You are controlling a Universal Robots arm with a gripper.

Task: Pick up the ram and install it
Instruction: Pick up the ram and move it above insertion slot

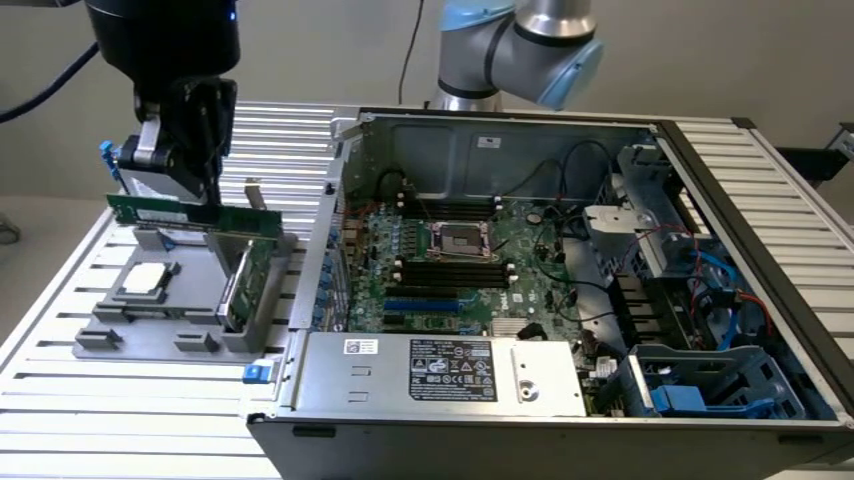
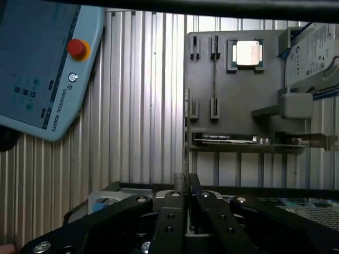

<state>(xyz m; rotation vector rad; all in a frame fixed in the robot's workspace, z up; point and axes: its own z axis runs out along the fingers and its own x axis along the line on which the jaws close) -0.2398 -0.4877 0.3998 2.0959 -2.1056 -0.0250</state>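
Note:
The ram (image 1: 140, 211) is a long thin green stick, held level in the air at the exterior view's left. My gripper (image 1: 200, 200) is shut on its middle from above. It hangs just above the grey parts holder (image 1: 127, 325), outside the open computer case (image 1: 334, 180). In the wrist view my gripper (image 2: 185, 191) has its two black fingers (image 2: 170, 211) pressed close together, looking down on the holder (image 2: 238, 95). The motherboard's black memory slots (image 1: 454, 272) lie beside the processor socket (image 1: 461, 238) inside the case.
On the holder stand a wider green expansion card (image 1: 247, 280) (image 2: 238, 138), a processor chip (image 1: 144, 280) (image 2: 247, 53) and a silver hard drive (image 2: 315, 58). A teach pendant (image 2: 42, 63) lies on the slatted table (image 1: 147, 395). The arm's elbow (image 1: 527, 45) rises behind the case.

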